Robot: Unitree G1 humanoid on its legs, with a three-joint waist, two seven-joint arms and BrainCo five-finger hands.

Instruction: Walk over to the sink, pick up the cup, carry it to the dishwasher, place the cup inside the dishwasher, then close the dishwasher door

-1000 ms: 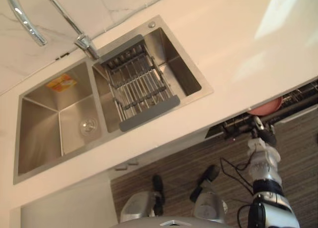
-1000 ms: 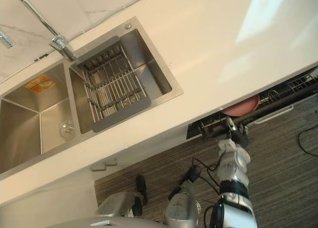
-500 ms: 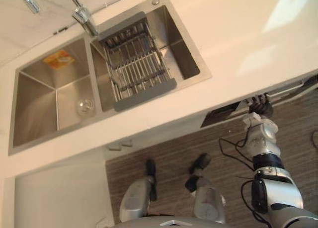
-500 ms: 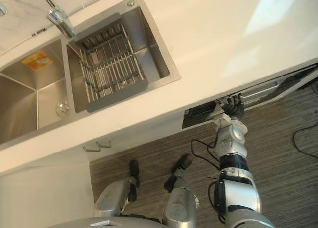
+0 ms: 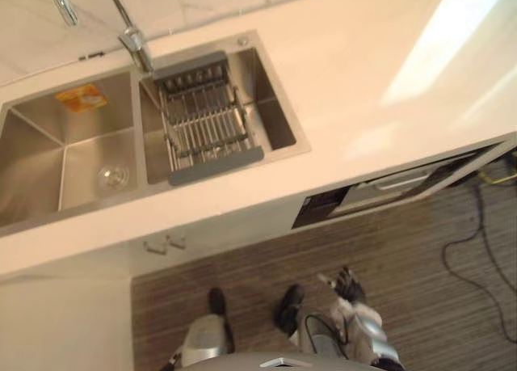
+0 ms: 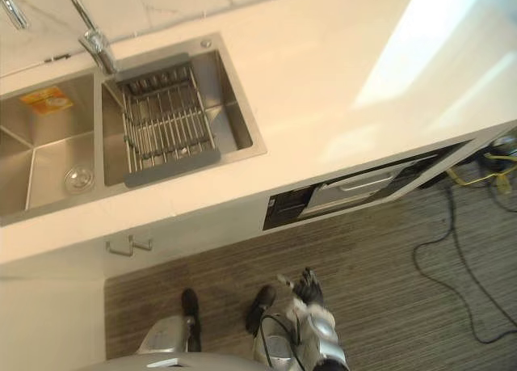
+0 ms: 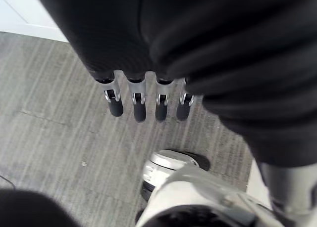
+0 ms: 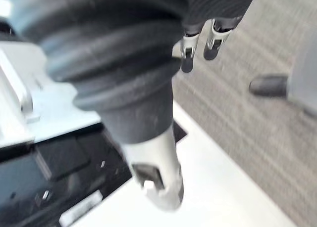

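Left eye view: a pale counter [image 5: 363,80] runs across the picture, seen from above. Set into it is a steel double sink [image 5: 89,157]. A wire rack [image 5: 202,120] with grey end bars spans the basin on the robot's right. An orange sticker [image 5: 81,99] lies in the other basin, and a tap [image 5: 133,44] rises behind the divider. Below the counter's edge, to the right of the sink, the dishwasher door [image 5: 404,179] stands almost closed. A dark gap shows along its top and at its left end. I cannot tell where the cup is. The right hand [image 5: 348,284] hangs low over the striped grey floor [image 5: 420,298], well apart from the door, and grasps nothing.

Right eye view: the same scene. The door sits tucked under the counter, and the right hand is low, near the picture's bottom edge.

Left wrist view: the left hand [image 7: 139,103] hangs over the floor. Its dark-tipped fingers [image 7: 161,106] point straight down in a row, released and empty.

Right wrist view: the right hand's fingers [image 8: 187,56] are relaxed over the floor, holding nothing. A white panel with a dark opening lies close beside the wrist. I cannot tell what that opening is.
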